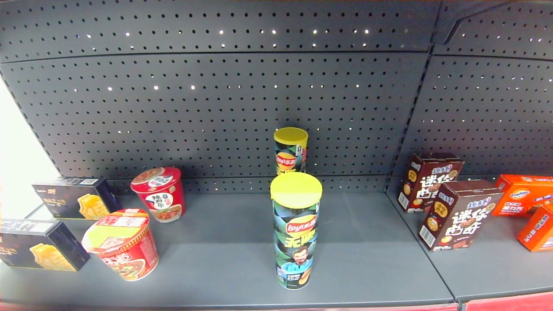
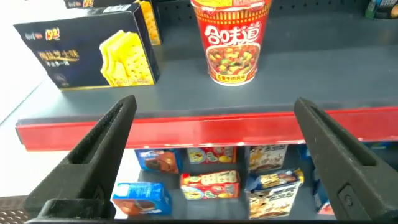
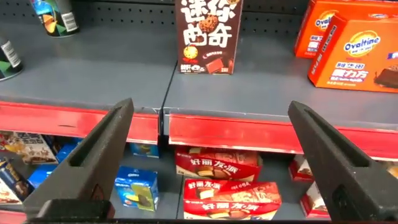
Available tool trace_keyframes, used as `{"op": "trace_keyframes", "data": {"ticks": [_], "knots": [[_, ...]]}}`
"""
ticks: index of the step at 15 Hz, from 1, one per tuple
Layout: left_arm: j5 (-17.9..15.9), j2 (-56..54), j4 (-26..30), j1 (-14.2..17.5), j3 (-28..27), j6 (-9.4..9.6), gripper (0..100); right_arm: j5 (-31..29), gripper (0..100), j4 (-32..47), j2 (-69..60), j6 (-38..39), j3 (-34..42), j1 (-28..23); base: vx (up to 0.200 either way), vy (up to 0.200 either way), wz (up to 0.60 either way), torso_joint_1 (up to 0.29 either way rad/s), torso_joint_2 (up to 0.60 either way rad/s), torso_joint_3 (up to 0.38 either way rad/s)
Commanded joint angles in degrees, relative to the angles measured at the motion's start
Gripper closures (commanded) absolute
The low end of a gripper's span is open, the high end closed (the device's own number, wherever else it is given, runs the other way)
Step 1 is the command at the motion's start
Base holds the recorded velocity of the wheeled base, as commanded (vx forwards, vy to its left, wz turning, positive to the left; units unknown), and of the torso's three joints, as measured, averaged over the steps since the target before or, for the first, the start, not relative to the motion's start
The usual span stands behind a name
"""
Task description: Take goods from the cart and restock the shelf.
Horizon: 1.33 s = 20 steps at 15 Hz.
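Note:
Two chip cans with yellow lids stand mid-shelf, one at the front [image 1: 296, 231] and one behind it [image 1: 290, 150]. Left of them are two red noodle cups [image 1: 125, 244] [image 1: 160, 194] and two dark cracker boxes [image 1: 36, 244] [image 1: 77, 198]. My left gripper [image 2: 214, 162] is open and holds nothing, in front of the shelf's red front edge [image 2: 205, 130], facing a noodle cup [image 2: 231, 38] and a cracker box [image 2: 93, 53]. My right gripper [image 3: 211, 162] is open with nothing in it too, before the red edge [image 3: 249, 134] and facing a brown cookie box [image 3: 208, 34].
Brown cookie boxes [image 1: 458, 214] and orange boxes [image 1: 522, 194] fill the shelf's right part. Free shelf floor lies on both sides of the chip cans. A perforated back panel [image 1: 216, 108] closes the rear. On the shelf below sit more boxes [image 3: 217, 165] [image 2: 208, 183].

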Motion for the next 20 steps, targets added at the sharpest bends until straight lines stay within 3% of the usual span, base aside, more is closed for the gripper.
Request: {"op": "trace_keyframes", "data": {"ticks": [1, 4, 8, 13, 16, 20], "knots": [[-0.1, 0.0, -0.1, 0.0, 0.0, 0.59, 0, 0.1, 0, 0.0, 0.3, 1.5, 0.0, 0.0, 0.000, 0.000, 0.00, 0.000, 0.00, 0.000], [-0.4, 0.0, -0.1, 0.0, 0.0, -0.82, 0, 0.2, 0, 0.0, 0.3, 1.5, 0.0, 0.0, 0.000, 0.000, 0.00, 0.000, 0.00, 0.000], [-0.7, 0.1, -0.1, -0.1, 0.0, -1.00, 0, 3.2, 0, 0.2, 0.3, 1.9, -0.1, 0.0, -0.100, 0.000, 0.00, 0.001, 0.00, 0.001], [-1.2, 0.1, -0.1, -0.1, 0.0, -1.17, 0, 3.2, 0, 0.1, 0.3, 1.9, -0.1, 0.0, 0.000, 0.000, 0.00, 0.000, 0.00, 0.000], [-2.5, 0.0, -0.1, -0.1, 0.0, -1.44, 0, 3.3, 0, 0.2, 0.3, 1.9, -0.1, 0.0, -0.200, 0.000, 0.00, 0.009, 0.01, -0.004], [-2.6, 0.0, -0.1, -0.1, 0.0, -1.79, 0, 3.7, 0, 0.2, 0.4, 1.4, 0.0, 0.0, 0.000, 0.000, 0.00, 0.000, 0.00, 0.000]]}}
